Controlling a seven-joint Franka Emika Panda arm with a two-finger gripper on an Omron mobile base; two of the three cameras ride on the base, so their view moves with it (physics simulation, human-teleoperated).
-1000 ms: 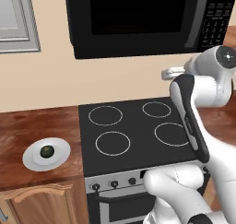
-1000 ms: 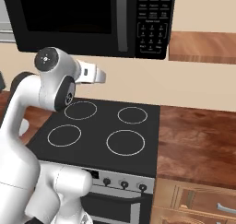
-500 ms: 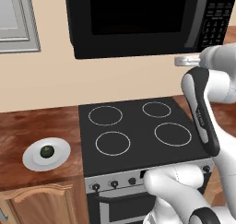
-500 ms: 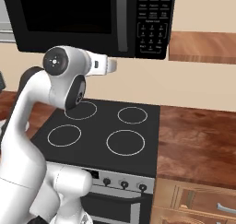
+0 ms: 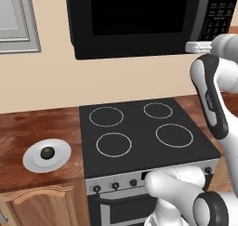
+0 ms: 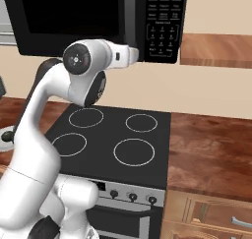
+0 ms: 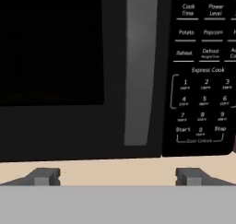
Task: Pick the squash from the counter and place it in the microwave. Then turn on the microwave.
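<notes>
The squash (image 5: 47, 152) is a small dark green ball on a white plate (image 5: 32, 161) at the left of the wood counter (image 5: 28, 127). The black microwave (image 5: 139, 20) hangs above the stove with its door shut. My gripper (image 5: 189, 46) is raised in front of the microwave's lower right corner, far from the squash. In the hand view the two fingertips (image 7: 44, 176) stand wide apart with nothing between them, so the gripper (image 7: 116, 178) is open. It faces the grey door handle (image 7: 138, 66) and the keypad (image 7: 205, 71), just below their lower edge.
A black four-ring stovetop (image 5: 139, 132) lies under the microwave, with knobs along its front. The counter (image 6: 211, 149) continues to the right of the stove. A grey cabinet door (image 5: 16, 20) is on the wall at the upper left.
The arm has lifted the hand upward and to the right, from above the stove to the microwave's lower edge near the handle. The jaws stayed open. The squash has not moved.
</notes>
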